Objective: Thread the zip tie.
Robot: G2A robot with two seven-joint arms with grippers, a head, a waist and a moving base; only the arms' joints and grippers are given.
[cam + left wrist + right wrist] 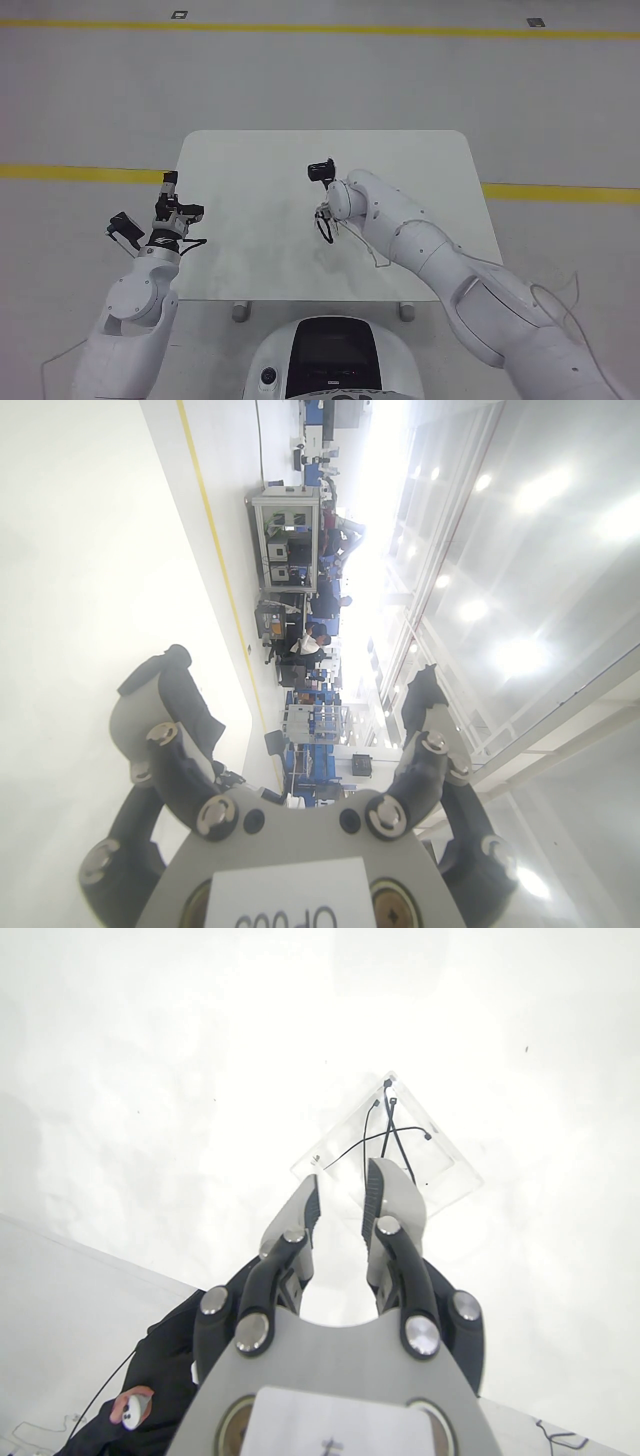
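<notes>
Hovering over the middle of the white tabletop (260, 180), the right end effector (342, 1180) points down with its two ribbed fingers (374, 1188) partly spread, a clear gap between them and nothing in its hold. Just past its fingertips a clear square tray (450, 1168) lies flat on the tabletop, and several black zip ties (392, 1128) rest loose inside it, crossing one another, their small heads gathered toward the tray's far corner. None of them is threaded into a loop as far as can be seen. One finger overlaps the tray's near edge in the right wrist view; whether it touches the tray cannot be told. The left end effector (300, 665) sits at the tabletop's left edge, well apart from the tray, its fingers spread wide and empty, aimed out toward the room.
</notes>
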